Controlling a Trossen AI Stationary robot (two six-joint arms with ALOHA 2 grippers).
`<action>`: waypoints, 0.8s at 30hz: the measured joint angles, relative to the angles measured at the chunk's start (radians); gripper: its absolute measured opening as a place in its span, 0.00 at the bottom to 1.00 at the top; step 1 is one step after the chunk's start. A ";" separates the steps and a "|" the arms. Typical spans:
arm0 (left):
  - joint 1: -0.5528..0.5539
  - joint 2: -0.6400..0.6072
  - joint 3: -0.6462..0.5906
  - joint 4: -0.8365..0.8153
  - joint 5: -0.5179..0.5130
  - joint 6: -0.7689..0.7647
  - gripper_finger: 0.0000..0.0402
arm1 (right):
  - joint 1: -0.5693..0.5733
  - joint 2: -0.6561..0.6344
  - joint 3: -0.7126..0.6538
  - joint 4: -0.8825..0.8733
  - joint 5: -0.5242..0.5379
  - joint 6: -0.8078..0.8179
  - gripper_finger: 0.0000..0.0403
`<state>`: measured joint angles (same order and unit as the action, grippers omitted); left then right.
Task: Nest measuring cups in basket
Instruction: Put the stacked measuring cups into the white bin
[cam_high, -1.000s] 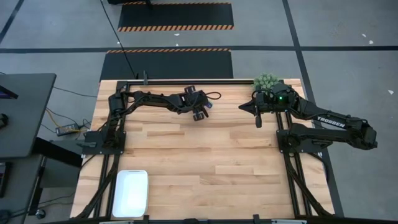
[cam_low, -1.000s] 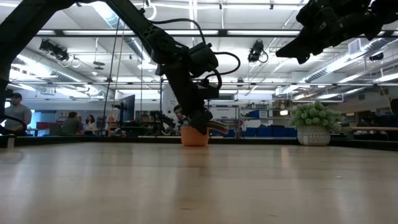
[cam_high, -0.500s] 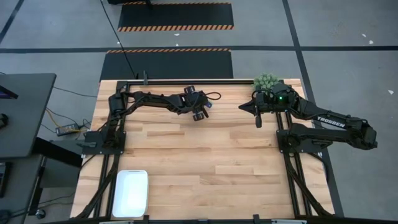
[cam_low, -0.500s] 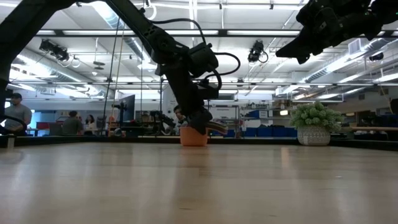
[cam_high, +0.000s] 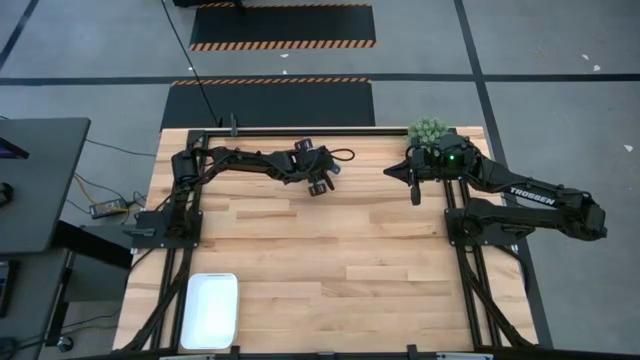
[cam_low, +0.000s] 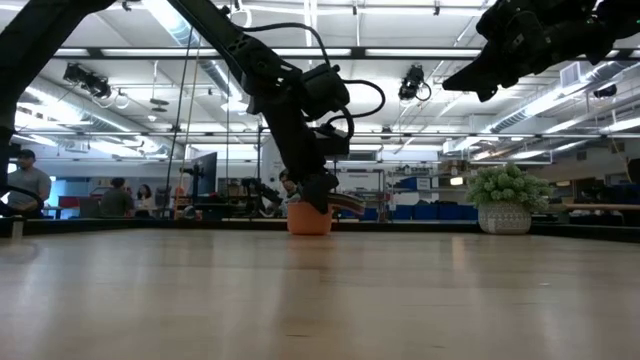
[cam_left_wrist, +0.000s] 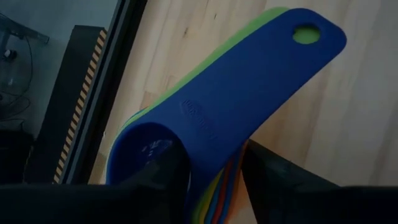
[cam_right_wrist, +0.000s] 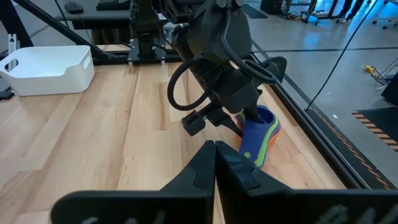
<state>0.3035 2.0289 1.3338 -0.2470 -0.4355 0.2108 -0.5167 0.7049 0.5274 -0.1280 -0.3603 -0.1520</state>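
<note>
While the table (cam_high: 330, 260) carries the basket (cam_high: 209, 310) well apart at its near left corner, the left gripper (cam_right_wrist: 245, 121) is seen low at the far edge, its fingers (cam_left_wrist: 158, 171) clenched on the stacked measuring cups (cam_right_wrist: 260, 138), one finger inside the blue bowl. The right gripper (cam_high: 415, 192) is held raised nearby, fingers pressed together, empty.

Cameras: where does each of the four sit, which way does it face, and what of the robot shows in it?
High: overhead, straight down; table, both arms, basket, plant.
Low: table height, facing the room; left gripper on the measuring cups, right gripper raised.
Left wrist: past its own fingers, which grip the nested cups' blue top cup.
Right wrist: over its closed fingers across the table toward the left arm.
Shared: the right wrist and high views both show the basket.
</note>
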 joint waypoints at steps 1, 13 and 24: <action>0.000 -0.001 0.000 0.000 0.000 -0.001 0.35 | 0.000 0.000 0.000 0.000 0.000 0.000 0.04; -0.005 -0.007 0.000 -0.016 0.010 -0.017 0.35 | 0.000 0.000 0.000 0.000 0.000 0.000 0.04; -0.005 -0.009 0.001 -0.013 0.035 -0.018 0.35 | 0.000 0.000 0.000 0.000 0.000 0.000 0.04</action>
<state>0.2989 2.0197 1.3350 -0.2604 -0.4009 0.1932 -0.5166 0.7049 0.5274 -0.1276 -0.3603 -0.1519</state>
